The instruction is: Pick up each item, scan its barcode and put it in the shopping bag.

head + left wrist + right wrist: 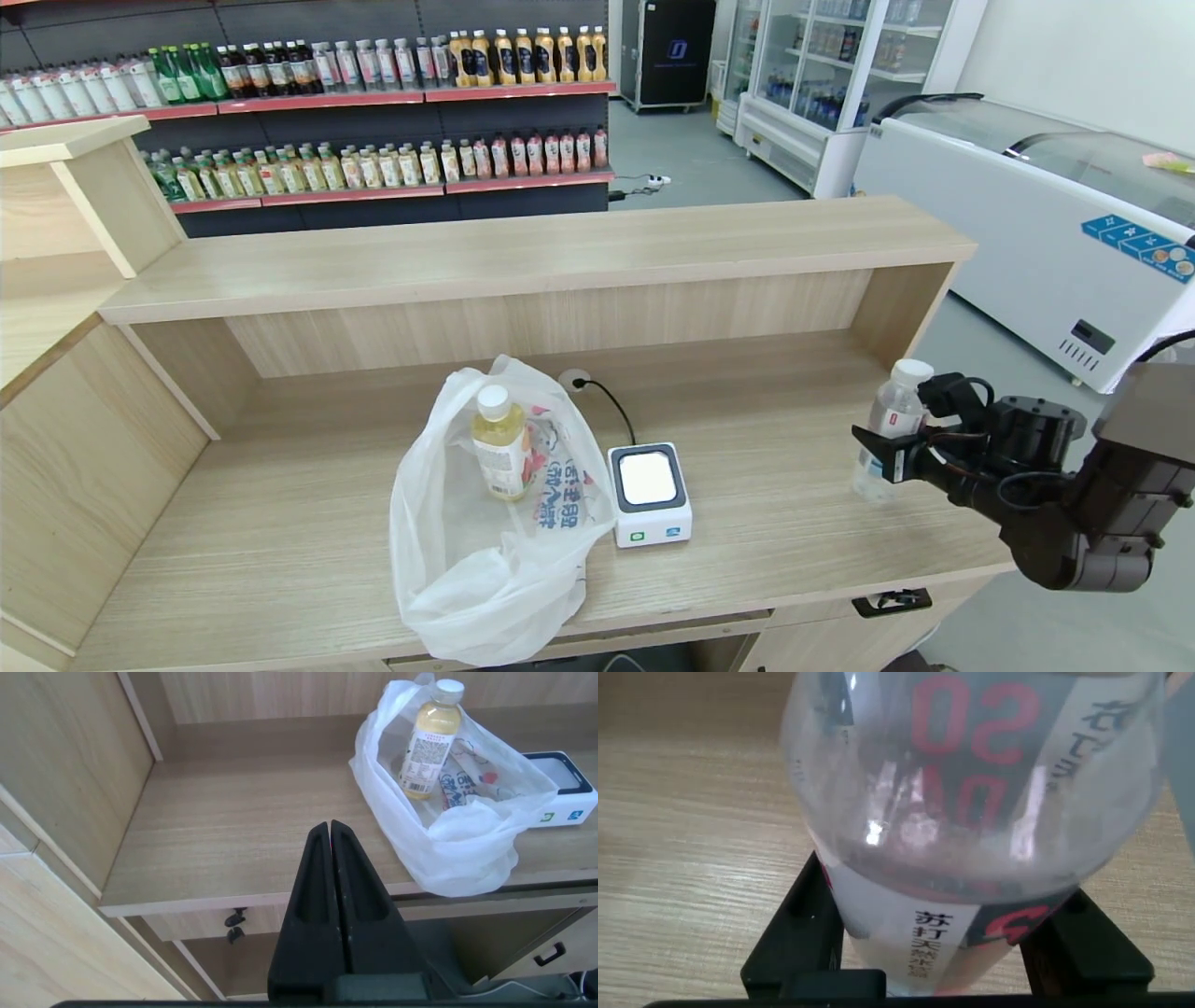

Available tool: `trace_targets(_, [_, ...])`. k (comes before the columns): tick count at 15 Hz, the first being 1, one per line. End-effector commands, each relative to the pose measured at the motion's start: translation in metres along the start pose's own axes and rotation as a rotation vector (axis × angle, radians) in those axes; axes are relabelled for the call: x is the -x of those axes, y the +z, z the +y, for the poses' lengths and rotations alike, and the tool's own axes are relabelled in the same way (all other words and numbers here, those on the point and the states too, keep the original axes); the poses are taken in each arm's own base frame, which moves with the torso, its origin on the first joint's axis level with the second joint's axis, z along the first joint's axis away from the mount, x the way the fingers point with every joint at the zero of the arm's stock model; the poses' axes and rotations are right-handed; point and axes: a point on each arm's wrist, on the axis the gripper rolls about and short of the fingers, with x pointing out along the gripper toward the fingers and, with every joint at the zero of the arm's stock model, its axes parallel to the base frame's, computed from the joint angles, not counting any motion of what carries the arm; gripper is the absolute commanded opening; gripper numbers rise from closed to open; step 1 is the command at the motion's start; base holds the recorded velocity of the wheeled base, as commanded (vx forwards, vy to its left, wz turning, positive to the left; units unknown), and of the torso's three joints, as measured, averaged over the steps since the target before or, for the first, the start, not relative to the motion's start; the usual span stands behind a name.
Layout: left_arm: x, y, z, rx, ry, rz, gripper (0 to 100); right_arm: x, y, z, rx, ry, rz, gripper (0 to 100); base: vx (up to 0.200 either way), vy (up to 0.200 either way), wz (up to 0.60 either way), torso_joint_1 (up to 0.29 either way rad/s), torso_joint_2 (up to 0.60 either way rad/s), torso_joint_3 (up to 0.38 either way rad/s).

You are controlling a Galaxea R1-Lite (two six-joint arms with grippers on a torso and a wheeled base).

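Note:
A clear soda-water bottle [893,411] with a white cap and red print stands upright near the counter's right end. My right gripper [882,446] is shut on its lower half; in the right wrist view the bottle [971,793] sits between the black fingers [789,938]. A white plastic shopping bag [485,541] lies open at the counter's middle with a yellow drink bottle [499,448] upright inside. The white barcode scanner [651,492] sits just right of the bag. My left gripper [330,831] is shut and empty, in front of the counter's left front edge, away from the bag [458,840].
The wooden counter [766,467] has a raised back ledge and a side wall on the left. A black cable [611,401] runs from the scanner to a hole at the back. Bare counter lies between scanner and clear bottle.

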Motion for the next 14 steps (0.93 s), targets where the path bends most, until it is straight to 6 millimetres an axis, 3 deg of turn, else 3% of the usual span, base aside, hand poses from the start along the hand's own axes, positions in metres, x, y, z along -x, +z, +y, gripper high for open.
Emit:
trace_targets(1, [0.0,0.0,0.0,0.0,0.0,0.0,0,0.017,0.041,-0.001,-0.034,0.012,-0.055,0,0.0,0.0,0.0,0.0,0.0,0.0])
trace_targets(3, [0.0,0.0,0.0,0.0,0.001,0.0,0,0.041,0.074,0.003,-0.108,0.061,-0.066,0,0.0,0.0,0.0,0.0,0.0,0.0])
trace_targets(6, [0.0,0.0,0.0,0.0,0.001,0.0,0,0.092,0.139,0.016,-0.217,0.214,-0.115,0,0.0,0.0,0.0,0.0,0.0,0.0])
trace_targets(7, [0.0,0.0,0.0,0.0,0.001,0.0,0,0.116,0.167,0.022,-0.263,0.279,-0.144,0,0.0,0.0,0.0,0.0,0.0,0.0])
trace_targets(9, [0.0,0.0,0.0,0.0,0.001,0.0,0,0.158,0.204,0.038,-0.362,0.429,-0.149,0,0.0,0.0,0.0,0.0,0.0,0.0])
trace_targets(14, [0.0,0.0,0.0,0.0,0.001,0.0,0,0.221,0.244,0.083,-0.413,0.741,-0.073,0,0.0,0.0,0.0,0.0,0.0,0.0])
